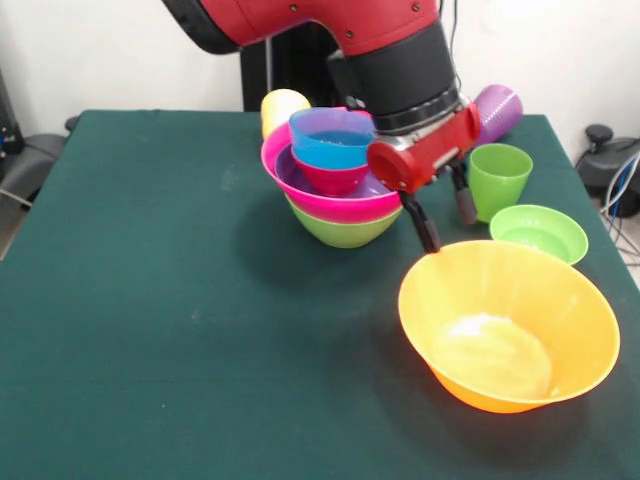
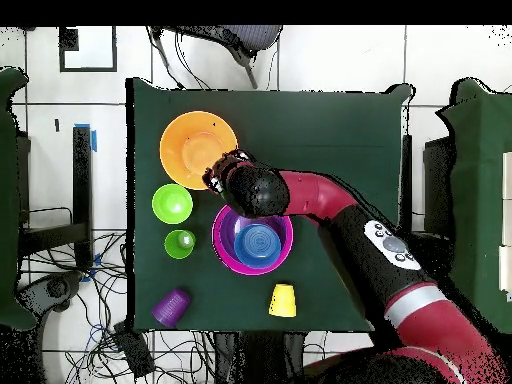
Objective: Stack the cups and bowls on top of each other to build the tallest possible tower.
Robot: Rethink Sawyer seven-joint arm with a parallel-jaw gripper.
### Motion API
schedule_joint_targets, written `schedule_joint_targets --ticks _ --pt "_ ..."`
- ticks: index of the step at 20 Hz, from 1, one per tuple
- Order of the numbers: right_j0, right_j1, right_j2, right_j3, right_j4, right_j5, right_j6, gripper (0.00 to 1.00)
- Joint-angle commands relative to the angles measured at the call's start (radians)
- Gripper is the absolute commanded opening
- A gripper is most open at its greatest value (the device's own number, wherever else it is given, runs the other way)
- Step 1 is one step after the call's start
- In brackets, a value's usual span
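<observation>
Orange bowl (image 1: 508,325) near front edge (jaws (image 1: 441,222) spread at rim).

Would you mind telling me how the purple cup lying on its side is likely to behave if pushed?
The purple cup lies on its side, so it would probably roll, curving because it tapers. It looks like thin plastic, so likely light and easily knocked along.

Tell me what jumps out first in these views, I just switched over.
The tower at the table's middle: a blue bowl in a red one, inside purple, pink and a green base. Beside it the hand hangs open, one finger at the rim of the big orange bowl. A light green bowl and a green cup stand apart behind that bowl.
</observation>
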State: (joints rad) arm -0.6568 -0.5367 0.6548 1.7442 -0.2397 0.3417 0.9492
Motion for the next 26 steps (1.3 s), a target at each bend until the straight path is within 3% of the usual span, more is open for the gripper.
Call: schedule_joint_targets --ticks 1,6,11,26 --pt "0.072 0.098 -0.063 -0.106 -0.043 -0.063 0.140 1.00" --pt "0.106 0.112 -0.126 -0.148 -0.070 -0.078 0.142 1.00" --pt "0.186 0.141 -0.247 -0.231 -0.075 -0.160 0.190 1.00" --pt "0.216 0.142 -0.295 -0.242 -0.061 -0.226 0.155 1.00"
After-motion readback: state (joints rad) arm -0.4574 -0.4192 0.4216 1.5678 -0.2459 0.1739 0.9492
